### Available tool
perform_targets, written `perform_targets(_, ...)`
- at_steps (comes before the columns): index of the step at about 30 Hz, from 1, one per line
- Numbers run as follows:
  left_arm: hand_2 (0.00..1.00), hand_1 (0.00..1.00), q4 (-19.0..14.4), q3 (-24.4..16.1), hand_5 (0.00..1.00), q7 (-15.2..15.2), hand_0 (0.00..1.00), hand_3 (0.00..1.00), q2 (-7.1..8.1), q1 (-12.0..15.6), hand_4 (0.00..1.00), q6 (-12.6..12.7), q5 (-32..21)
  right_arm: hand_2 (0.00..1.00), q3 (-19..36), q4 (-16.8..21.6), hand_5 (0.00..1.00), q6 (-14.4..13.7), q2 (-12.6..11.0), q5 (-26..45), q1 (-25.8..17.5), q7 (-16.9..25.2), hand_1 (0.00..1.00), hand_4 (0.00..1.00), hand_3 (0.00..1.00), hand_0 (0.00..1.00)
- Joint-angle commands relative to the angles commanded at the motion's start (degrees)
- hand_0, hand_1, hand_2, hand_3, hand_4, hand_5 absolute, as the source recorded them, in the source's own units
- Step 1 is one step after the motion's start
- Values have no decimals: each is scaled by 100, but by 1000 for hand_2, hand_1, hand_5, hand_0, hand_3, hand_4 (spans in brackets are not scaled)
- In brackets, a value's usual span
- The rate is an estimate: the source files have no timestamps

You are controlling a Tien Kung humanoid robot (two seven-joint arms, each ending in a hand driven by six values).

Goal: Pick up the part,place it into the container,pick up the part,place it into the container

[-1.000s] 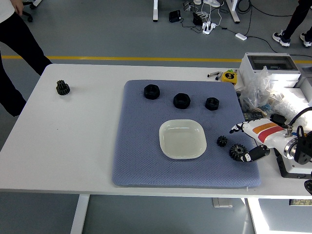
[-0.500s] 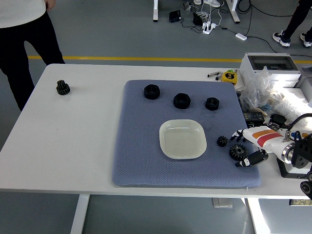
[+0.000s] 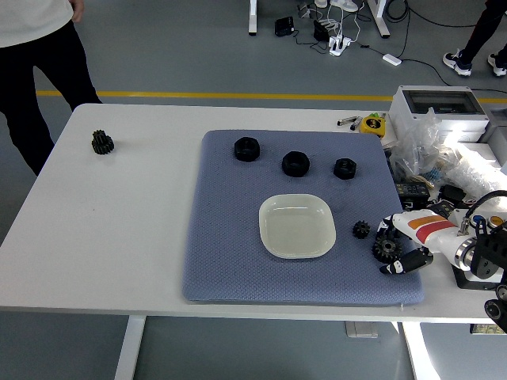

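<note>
Near the blue mat's point(image 3: 230, 237) right edge, the right hand point(image 3: 405, 241) brackets a black gear point(image 3: 386, 248), fingers apart, poised to grasp it for the empty white dish point(image 3: 296, 226) beside.

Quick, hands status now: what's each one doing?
Right hand: fingers open around the larger gear on the mat's right edge, not gripping it yet.
Left hand: not in view.
</note>
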Motion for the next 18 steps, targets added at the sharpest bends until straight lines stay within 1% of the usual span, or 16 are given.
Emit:
perform_targets(1,622,654,0,-2,499,1,654,556,-1,3,593,0,2,526,-14,-6,297,-15,3,9,1,-6,479,969,523,364)
perform_targets(2,622,654,0,-7,499,3,654,556,-2,8,593,-2,12,502,-37,-17,268,-45,8,24,4,-23,444,893,516,321)
perform_targets(7,622,654,-2,-22,499,10,654,556,-6,15,593,-8,42,502,-98,-49,268,-119,21,69,36,-83,444,893,516,321)
perform_targets(8,621,654,-2,-22,500,10,654,555,-8,15,594,-8,43,486,-105,-53,291,-125,20,71,46,-97,422,851,518,296)
perform_targets(13,621,654,-4,-27,500,12,654,555,-7,16,594,-12,63,486,-89,-9,291,-163,-16,123,78,-148,422,851,518,296)
perform_targets(14,621,654,-3,-33,499,14,655,556,-7,18,593,-12,72,474,-82,0,292,-172,-24,139,87,-153,409,814,514,268)
perform_targets(18,621,654,-4,-31,499,14,655,556,-6,12,593,-14,74,474,-78,-4,292,-182,-43,193,115,-156,409,814,514,268)
